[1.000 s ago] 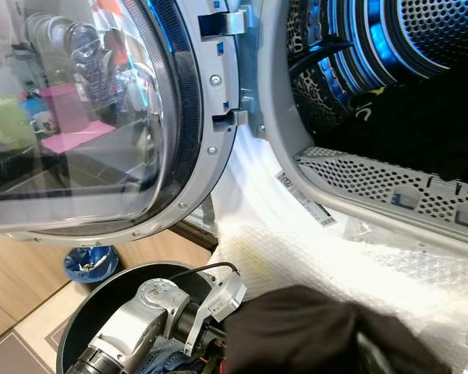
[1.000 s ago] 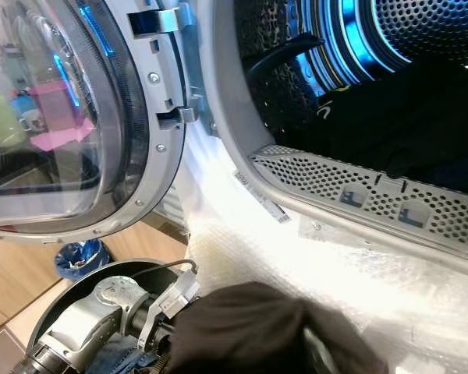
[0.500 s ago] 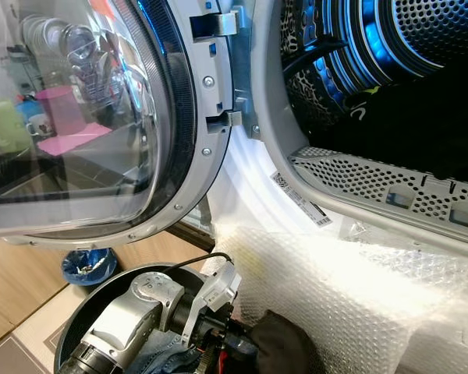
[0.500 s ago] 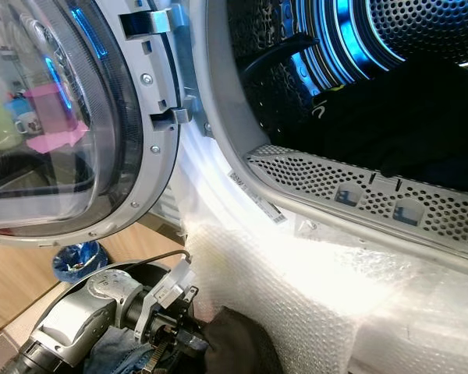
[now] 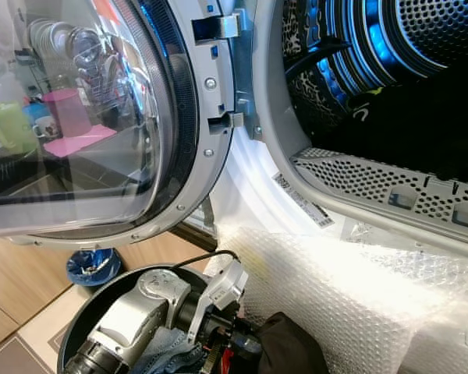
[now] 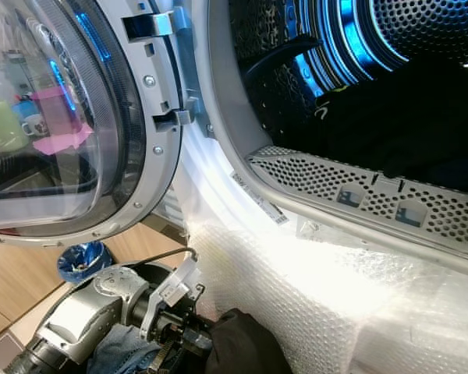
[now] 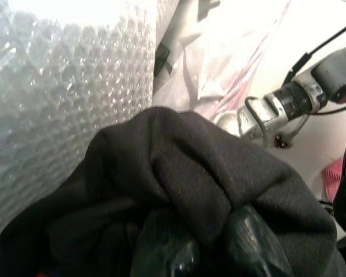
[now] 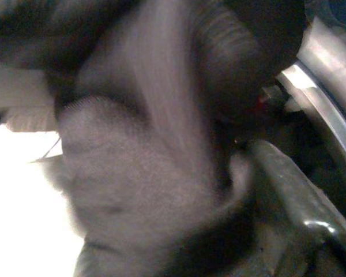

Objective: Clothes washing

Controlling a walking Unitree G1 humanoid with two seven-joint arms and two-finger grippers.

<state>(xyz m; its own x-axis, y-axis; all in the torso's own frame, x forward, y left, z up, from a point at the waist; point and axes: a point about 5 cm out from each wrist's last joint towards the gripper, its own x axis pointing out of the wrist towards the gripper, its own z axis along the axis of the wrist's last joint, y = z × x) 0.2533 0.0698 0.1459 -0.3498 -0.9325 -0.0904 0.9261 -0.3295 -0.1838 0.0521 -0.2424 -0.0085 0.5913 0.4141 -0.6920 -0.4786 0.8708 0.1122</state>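
Washing machine drum [image 5: 405, 86] open, lit blue inside; dark laundry [image 6: 421, 117] lies within it. Round glass door [image 5: 70, 117] swung wide on the side of the drum opening where the left arm works. Bubble wrap [image 5: 351, 288] drapes the machine front just below the drum opening.

Left claw [image 7: 213, 245]: both black fingers closed on a dark garment [image 7: 179, 184], fabric bunched over and between the fingertips. Garment sits low, below the drum opening, pressed against the bubble wrap. Left arm [image 5: 132, 319] reaches out of a dark round basket [image 5: 86, 312] that holds blue denim [image 5: 168, 351].

Right claw: one black finger [image 8: 294, 190] lies against grey-dark fabric [image 8: 144, 190]; view blurred, so cannot tell whether it is open or closed.

Blue bin [image 5: 92, 265] stands on the floor under the door.
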